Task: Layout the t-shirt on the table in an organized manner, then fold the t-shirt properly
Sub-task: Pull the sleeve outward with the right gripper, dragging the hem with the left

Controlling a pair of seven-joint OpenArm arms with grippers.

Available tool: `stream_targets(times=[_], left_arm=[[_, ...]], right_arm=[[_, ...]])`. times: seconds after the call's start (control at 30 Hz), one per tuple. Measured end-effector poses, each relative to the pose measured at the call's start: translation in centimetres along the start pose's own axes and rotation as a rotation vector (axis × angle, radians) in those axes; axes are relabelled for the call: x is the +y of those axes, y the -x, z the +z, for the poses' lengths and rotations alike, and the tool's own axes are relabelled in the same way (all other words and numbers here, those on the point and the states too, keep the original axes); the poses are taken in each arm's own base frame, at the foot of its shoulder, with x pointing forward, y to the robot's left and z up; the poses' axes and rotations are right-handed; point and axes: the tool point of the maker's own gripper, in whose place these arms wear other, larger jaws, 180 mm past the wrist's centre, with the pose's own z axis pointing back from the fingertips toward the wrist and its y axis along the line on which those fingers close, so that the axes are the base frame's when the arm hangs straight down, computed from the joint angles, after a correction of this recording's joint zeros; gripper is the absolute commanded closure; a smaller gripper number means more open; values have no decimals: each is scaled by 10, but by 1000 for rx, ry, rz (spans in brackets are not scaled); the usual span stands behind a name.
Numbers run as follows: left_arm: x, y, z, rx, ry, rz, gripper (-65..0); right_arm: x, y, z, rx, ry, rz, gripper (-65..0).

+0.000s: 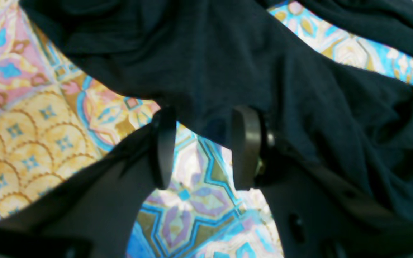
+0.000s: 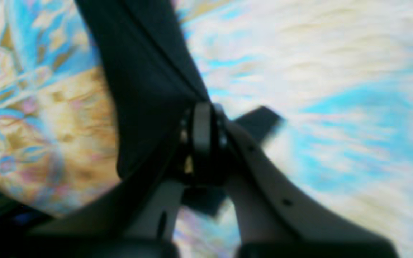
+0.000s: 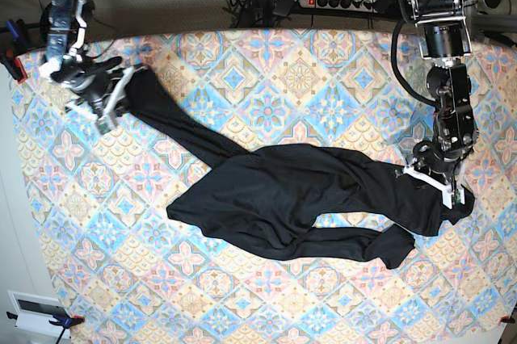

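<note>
Spreading is where I judge this task to stand, and early in it: the t-shirt (image 3: 283,199) is not yet laid flat, and no fold has been made that I can call deliberate. In the base view it lies bunched across the middle of the counter (image 3: 242,295), drawn out in a long diagonal from the far corner on that view's left toward the edge on its right, with twisted ropes of cloth and a gap of patterned cover showing through the lower part.

My right gripper (image 2: 202,139) has its jaws pressed together on a narrow end of the black fabric, which runs taut away from them in the right wrist view; I read that as a firm pinch near the far corner.

My left gripper (image 1: 206,143) has its jaws standing apart, with the cloth's edge lying below and beyond their tips and the bare counter visible between them. I cannot say they hold anything.

What is left, as I judge it: getting a second grip, pulling the body and sleeves out flat and square, then every fold.
</note>
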Motion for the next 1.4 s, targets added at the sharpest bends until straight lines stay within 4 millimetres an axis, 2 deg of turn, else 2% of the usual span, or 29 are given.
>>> stream_targets(times=[0.07, 0.17, 0.33, 0.43, 0.6, 0.67, 0.73, 0.8, 0.87, 0.97, 1.07, 1.13, 1.23, 1.4], left_arm=[[-1, -4, 0, -7, 2, 1, -253], [-4, -17, 0, -32, 7, 1, -253], [2, -29, 2, -47, -5, -9, -253], [6, -41, 4, -77, -15, -10, -253], [4, -37, 3, -66, -11, -10, -254], [-2, -40, 2, -67, -4, -23, -256], [-19, -39, -2, -57, 16, -103, -256], [-47, -32, -6, -29, 62, -202, -256], [-85, -21, -9, 0, 149, -301, -257], [-119, -18, -12, 17, 200, -405, -257], [-121, -29, -26, 25, 178, -411, -257], [-117, -29, -36, 48, 140, -410, -257], [-124, -8, -46, 101, 121, -491, -257], [-159, 17, -49, 128, 166, -576, -251]], right_arm=[[-23, 3, 14, -10, 70, -25, 0], [-53, 19, 32, 8, 162, -91, 0], [-107, 27, 69, -31, 327, -181, 0], [-130, 45, 86, -20, 401, -247, 0], [-157, 83, 107, 20, 489, -371, 0], [-163, 87, 115, 16, 515, -387, 0], [-164, 86, 116, 10, 520, -385, 0], [-163, 84, 115, 6, 515, -384, 0], [-162, 83, 115, 4, 515, -378, 0], [-162, 81, 116, 5, 516, -368, 0], [-153, 75, 108, 27, 485, -336, 0], [-148, 64, 105, 3, 466, -311, 0], [-150, 60, 107, -6, 473, -301, 0], [-149, 63, 107, 6, 475, -304, 0]])
